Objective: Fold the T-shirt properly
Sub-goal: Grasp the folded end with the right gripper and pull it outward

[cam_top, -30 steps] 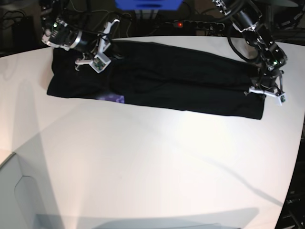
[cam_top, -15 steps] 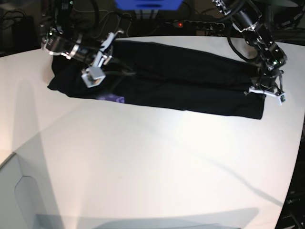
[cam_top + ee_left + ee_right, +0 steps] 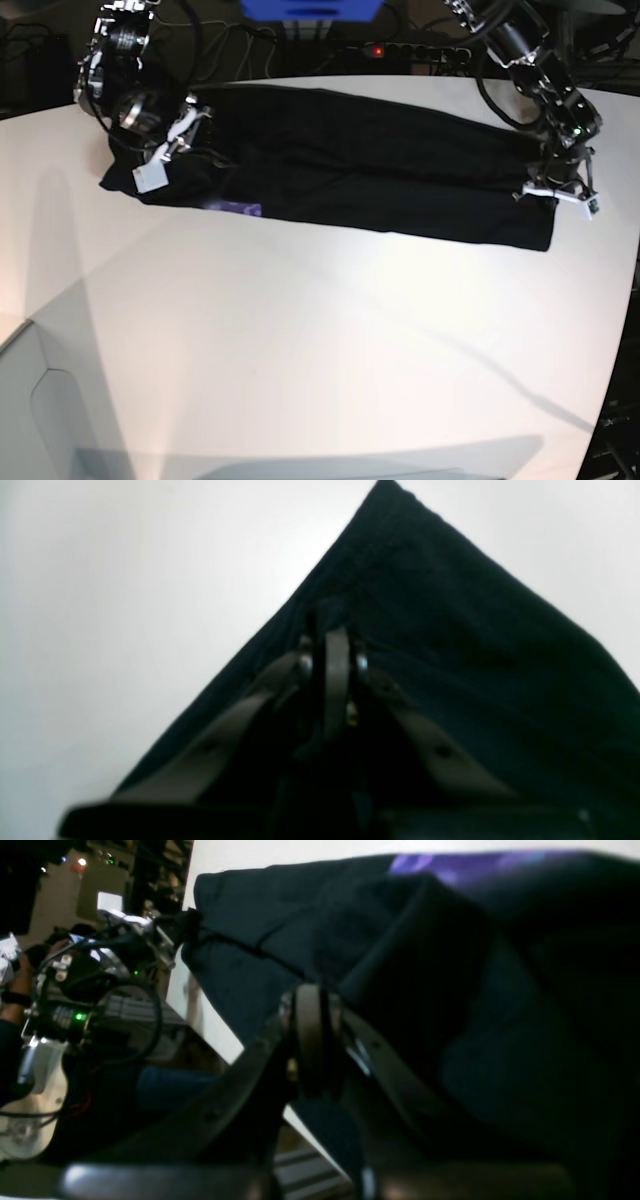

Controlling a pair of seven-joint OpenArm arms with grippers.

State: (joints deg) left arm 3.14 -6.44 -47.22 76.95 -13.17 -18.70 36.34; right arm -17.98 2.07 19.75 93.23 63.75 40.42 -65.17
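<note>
Base view gives you a wide bare stretch of white bench (image 3: pixel 320 350) nearest the camera, and beyond it the T-shirt (image 3: pixel 370 175), lying as a long black band across the far part of the bench. You can see a small purple patch of print peeking out at its near edge, toward the left end.

At the right end of the band in this view, your left pincer (image 3: pixel 556 192) sits down on the cloth near the corner. In the left wrist view that left pincer (image 3: pixel 334 630) is clenched, its jaws pressed together with a ridge of black fabric pinched between them; the T-shirt (image 3: pixel 475 645) runs away from it to a pointed corner, with white bench (image 3: pixel 125 580) on both sides.

At the left end in the base view, your right pincer (image 3: pixel 178 140) is over the T-shirt's end, where the cloth looks bunched. In the right wrist view the right pincer (image 3: pixel 312 1005) is clenched too, and black cloth (image 3: pixel 450 990) lies right against its tips, though you cannot tell for sure that it has a fold gripped. A purple streak of print shows at the top of that view.

Farthest back in the base view, behind the bench, you see a blue box (image 3: pixel 310 9) and a power strip (image 3: pixel 410 50) with a red light.
</note>
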